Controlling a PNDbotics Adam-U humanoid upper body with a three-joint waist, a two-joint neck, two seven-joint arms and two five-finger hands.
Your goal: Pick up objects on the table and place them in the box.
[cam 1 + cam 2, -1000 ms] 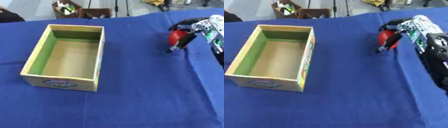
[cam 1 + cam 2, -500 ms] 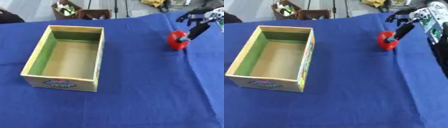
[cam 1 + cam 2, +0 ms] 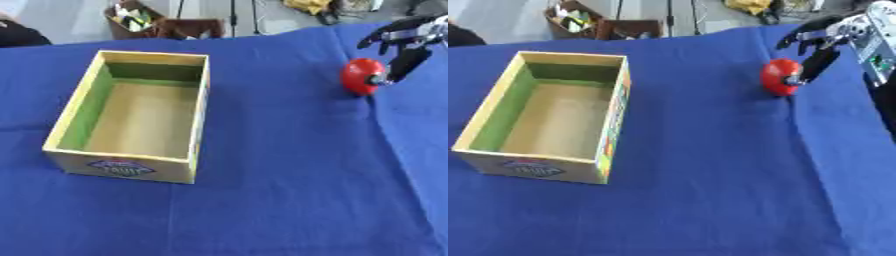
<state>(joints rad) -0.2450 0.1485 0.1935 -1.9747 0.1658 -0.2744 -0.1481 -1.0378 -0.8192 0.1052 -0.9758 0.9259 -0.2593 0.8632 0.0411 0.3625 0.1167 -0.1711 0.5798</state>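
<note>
While the box [image 3: 131, 115] is sitting empty at the left of the blue surface [image 3: 280, 190], the red object [image 3: 361, 76] is resting well apart at the right. The right hand [image 3: 824, 37] is hovering over it, fingers [image 3: 811, 62] spread, one touching. I judge the grasp is starting; next they must close around it.

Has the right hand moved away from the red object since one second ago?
Yes. The right hand has opened and lifted toward the far table edge; the red object stays equally far from the box.
</note>
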